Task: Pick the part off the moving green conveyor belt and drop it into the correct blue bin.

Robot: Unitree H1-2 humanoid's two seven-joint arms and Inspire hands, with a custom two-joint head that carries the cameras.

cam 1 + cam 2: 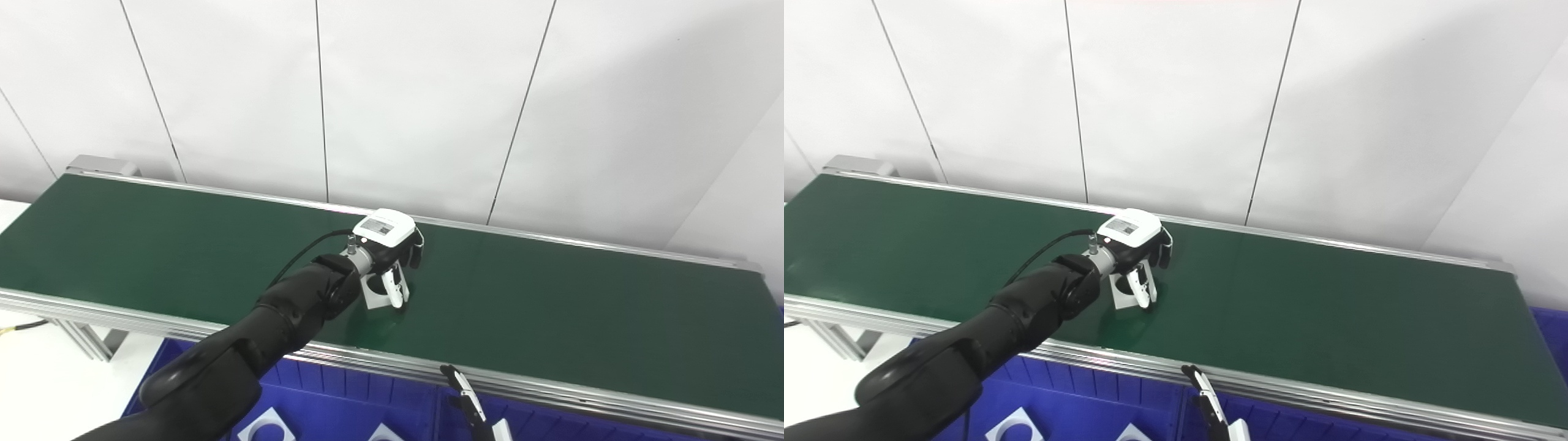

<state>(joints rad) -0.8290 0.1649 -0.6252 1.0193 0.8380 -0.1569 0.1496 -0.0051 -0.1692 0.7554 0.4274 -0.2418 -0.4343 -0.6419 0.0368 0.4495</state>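
Observation:
A small white square part with a round hole [373,296] sits on the green conveyor belt [551,294], near its front middle. My left hand [392,245] reaches over the belt and is curled down on the part, with the thumb [395,289] against its right side and the other fingers behind it. The part looks tipped up on edge in the grasp. The part [1122,294] and left hand [1134,236] also show in the right eye view. Of my right hand [468,401], only fingertips show at the bottom edge, in front of the belt.
Blue bins [343,386] stand below the belt's front rail, split by a divider [436,410]. The left bin holds white parts with holes [267,427]. The belt's aluminium rail [551,392] runs between my left hand and the bins. A white panelled wall stands behind.

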